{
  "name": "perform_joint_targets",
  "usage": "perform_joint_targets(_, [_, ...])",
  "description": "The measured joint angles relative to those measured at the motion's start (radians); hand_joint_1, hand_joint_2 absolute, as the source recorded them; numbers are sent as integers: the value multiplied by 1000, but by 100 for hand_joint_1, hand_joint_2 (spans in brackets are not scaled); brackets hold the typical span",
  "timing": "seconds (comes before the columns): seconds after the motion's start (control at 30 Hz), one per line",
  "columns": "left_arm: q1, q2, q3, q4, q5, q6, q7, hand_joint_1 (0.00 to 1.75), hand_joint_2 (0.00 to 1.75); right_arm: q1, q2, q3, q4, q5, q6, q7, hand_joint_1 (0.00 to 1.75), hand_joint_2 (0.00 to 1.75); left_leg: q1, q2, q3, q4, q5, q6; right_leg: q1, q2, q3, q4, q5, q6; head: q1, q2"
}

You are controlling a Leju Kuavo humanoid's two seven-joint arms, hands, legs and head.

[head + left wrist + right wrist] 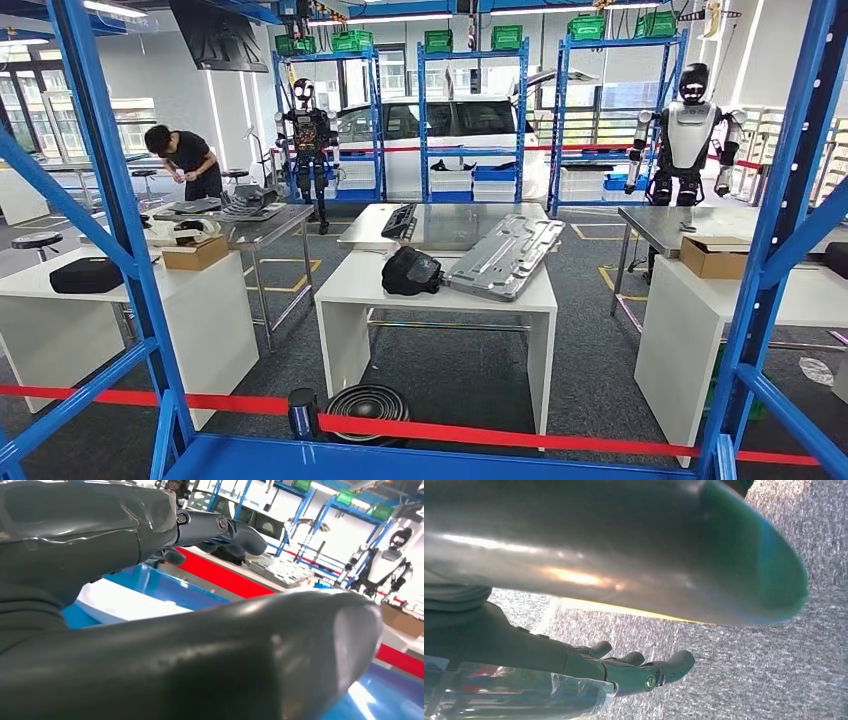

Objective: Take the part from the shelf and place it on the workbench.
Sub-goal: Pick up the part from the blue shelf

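Observation:
Through the blue shelf frame, the head view shows a white workbench (370, 285) straight ahead. A long grey metal panel (505, 257) and a black rounded part (411, 271) lie on it. The blue shelf board (400, 462) runs along the near edge of the picture. My left hand (100, 545) hovers above the blue shelf board (150, 587), its fingers (220, 527) stretched out and apart and nothing in it. My right hand (624, 672) hangs over grey carpet, its fingers straight and holding nothing.
Blue shelf uprights (115, 200) (780, 220) stand left and right of me. A red tape (480, 433) crosses behind the shelf, with a black round object (368, 404) on the floor. Side tables carry cardboard boxes (195, 253) (713, 256). A person (187, 160) and two humanoid robots (688, 130) (310, 130) stand far back.

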Motion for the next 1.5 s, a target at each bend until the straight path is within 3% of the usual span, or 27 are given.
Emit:
perform_joint_targets(0.07, [-1,1,-1,0,1,0,0,0,0,0,-1,0,0,0,-2,0,0,0,5,0,-29,61,-36,-11,-4,1,2,-2,-1,-11,-2,0])
perform_joint_targets(0.13, [-1,3,-3,0,5,0,0,0,0,1,-2,0,0,0,-4,-1,0,0,10,0,-91,189,-92,-21,-3,2,2,-2,-4,-19,-4,0])
perform_joint_targets(0.2, [1,3,-4,0,8,0,-1,0,0,1,-2,0,0,0,-7,-2,0,0,14,0,-141,277,-111,-23,0,2,4,-2,-7,-21,-5,0])
perform_joint_targets(0.23, [1,3,-4,0,9,0,-1,0,0,1,-2,0,0,0,-9,-2,0,0,14,0,-140,268,-95,-20,1,3,7,-2,-9,-21,-5,0])
perform_joint_targets(0.27, [1,4,-4,0,10,0,-1,0,0,1,-2,0,-1,0,-11,-3,0,0,13,0,-120,222,-64,-14,3,3,11,-2,-11,-20,-6,0])
perform_joint_targets(0.3, [1,4,-4,0,10,0,-1,0,0,1,-1,0,-2,0,-12,-3,0,0,9,0,-86,152,-28,-4,4,4,15,-3,-12,-20,-6,0])
perform_joint_targets(0.37, [-1,7,-3,-1,11,0,-1,0,0,0,1,-1,-5,0,-15,-4,0,0,0,3,-26,36,8,17,7,5,20,-4,-14,-17,-5,0])
perform_joint_targets(0.47, [-1,11,-2,-3,11,2,-1,0,0,0,1,-1,-11,0,-23,-5,0,0,-12,5,-3,-5,7,29,4,4,21,-10,-14,-3,-6,0])
perform_joint_targets(0.53, [1,12,-2,-7,7,3,1,0,0,1,-1,-2,-18,0,-31,-6,0,0,-9,6,12,-29,15,32,5,1,17,0,-22,4,-5,0])
perform_joint_targets(0.6, [4,12,-3,-11,1,5,3,0,0,1,-5,-2,-24,0,-36,-7,0,0,-4,8,26,-48,22,36,6,-2,-26,83,-57,1,-3,0])
perform_joint_targets(0.67, [8,11,-4,-12,-1,5,4,0,0,1,-9,-2,-27,0,-40,-8,0,0,-6,6,27,-50,15,41,6,-2,-102,215,-99,1,-1,0])
perform_joint_targets(0.7, [11,11,-4,-12,-2,5,4,0,0,2,-11,-2,-28,0,-41,-8,0,0,-6,5,29,-50,10,42,5,-2,-128,256,-105,5,-1,0])
perform_joint_targets(0.73, [13,11,-4,-12,-2,5,4,0,0,3,-12,-2,-28,0,-42,-8,0,0,-6,3,32,-49,5,41,4,-2,-136,261,-95,14,0,0])
perform_joint_targets(0.77, [16,11,-4,-12,-2,5,4,0,0,5,-13,-2,-29,0,-42,-8,0,0,-4,1,37,-47,1,39,2,-3,-124,226,-70,25,0,0])
perform_joint_targets(0.83, [19,11,-3,-12,-3,6,4,0,0,5,-13,-2,-29,0,-41,-8,0,0,-4,0,44,-32,-11,26,-3,-4,-63,94,-11,42,2,0])
perform_joint_targets(0.9, [19,12,-2,-13,-8,10,3,0,0,5,-12,-3,-29,0,-41,-8,0,0,-7,-1,42,-15,-25,14,-4,-3,-25,13,14,32,2,0])
perform_joint_targets(0.97, [20,12,-1,-15,-15,16,3,0,0,4,-11,-3,-29,0,-40,-8,0,0,-7,-1,39,-9,-30,8,-1,0,-22,8,11,12,0,0])
perform_joint_targets(1.07, [22,13,1,-17,-18,20,2,0,0,3,-10,-3,-29,0,-40,-8,0,0,1,-1,21,34,-60,-5,-4,0,-15,5,8,-5,-3,0])
perform_joint_targets(1.17, [26,16,4,-18,-13,20,2,0,0,1,-10,-3,-29,0,-39,-8,0,0,9,-1,-77,218,-133,-19,-4,2,-9,5,0,-17,-5,0])
perform_joint_targets(1.2, [28,16,4,-18,-12,19,1,0,0,1,-10,-3,-29,0,-39,-8,0,0,11,-1,-109,267,-142,-20,-3,3,-8,5,-3,-19,-5,0])
perform_joint_targets(1.23, [31,16,5,-18,-12,20,1,0,0,1,-10,-3,-29,0,-37,-8,0,0,11,-1,-125,282,-133,-19,-2,3,-5,5,-5,-20,-6,0])
perform_joint_targets(1.27, [33,16,6,-18,-15,21,0,0,0,1,-10,-3,-29,0,-35,-8,0,0,12,-1,-120,256,-105,-17,-1,4,-1,5,-6,-20,-6,0])
perform_joint_targets(1.33, [34,17,9,-19,-21,23,0,0,0,0,-8,-3,-29,0,-31,-8,0,0,8,-2,-67,127,-29,-3,2,7,9,4,-9,-18,-6,0])
perform_joint_targets(1.37, [33,18,11,-21,-23,24,0,0,0,-1,-7,-3,-29,0,-29,-8,0,0,4,-1,-40,66,-5,5,4,8,11,4,-11,-16,-6,0])
perform_joint_targets(1.4, [33,19,13,-22,-24,24,0,0,0,-3,-6,-3,-29,0,-26,-8,0,0,0,-1,-23,25,7,12,5,9,10,3,-12,-13,-6,0])
perform_joint_targets(1.5, [32,22,14,-25,-31,25,-1,0,0,-4,-3,-3,-28,0,-20,-8,0,0,-5,-1,-8,-9,7,23,4,8,9,-3,-12,1,-6,0])
